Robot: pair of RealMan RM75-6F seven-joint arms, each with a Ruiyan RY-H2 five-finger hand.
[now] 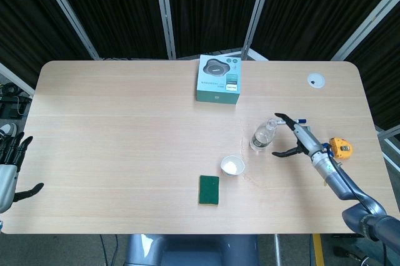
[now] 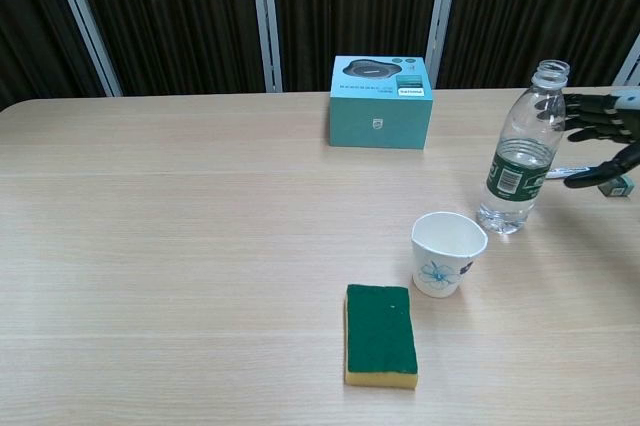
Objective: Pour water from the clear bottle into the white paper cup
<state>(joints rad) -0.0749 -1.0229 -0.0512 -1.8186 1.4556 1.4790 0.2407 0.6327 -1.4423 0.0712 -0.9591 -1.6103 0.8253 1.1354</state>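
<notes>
The clear plastic water bottle [image 2: 520, 151], uncapped and upright, is seen on the table [image 2: 180, 246] just behind and to the right of the white paper cup [image 2: 447, 253]. Thin, yielding walls are expected, so a hold around the labelled middle is judged safest against squeezing water out. The right hand [image 2: 602, 141] is spread wide just beside it, holding nothing; the left hand [image 1: 7, 169] is open at the table's left edge.
</notes>
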